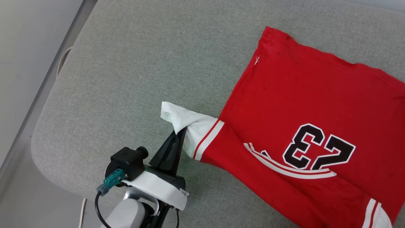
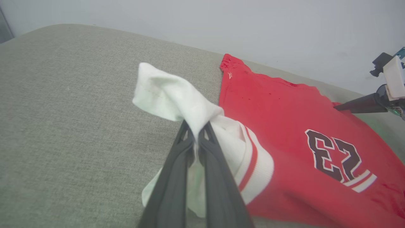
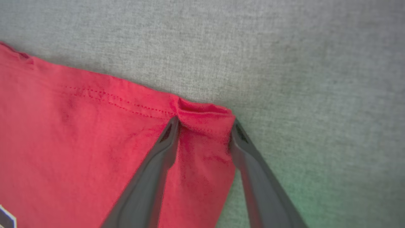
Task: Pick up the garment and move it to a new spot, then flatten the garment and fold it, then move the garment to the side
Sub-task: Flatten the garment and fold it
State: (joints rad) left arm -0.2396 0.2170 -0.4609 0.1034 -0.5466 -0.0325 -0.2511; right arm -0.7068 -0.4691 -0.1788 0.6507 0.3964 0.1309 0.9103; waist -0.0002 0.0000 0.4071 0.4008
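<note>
The garment (image 1: 300,95) is a red jersey with a black 23, lying spread on the grey padded surface (image 1: 126,79) at the right. Its white sleeve (image 1: 190,122) points left and is lifted off the surface. My left gripper (image 1: 180,131) is shut on that sleeve; in the left wrist view the white cloth (image 2: 171,95) bulges above the closed fingertips (image 2: 197,133). My right gripper (image 3: 204,122) stands at the far hem corner of the garment (image 3: 79,126), jaws apart, with the bunched red corner between the two fingers. It also appears far right as the right gripper (image 2: 338,107).
The padded surface has a rounded left edge (image 1: 47,104), with pale floor beyond it and a thin cable (image 1: 61,60) hanging there. A plain wall (image 2: 221,25) rises behind the far edge. Bare grey fabric lies left of the sleeve.
</note>
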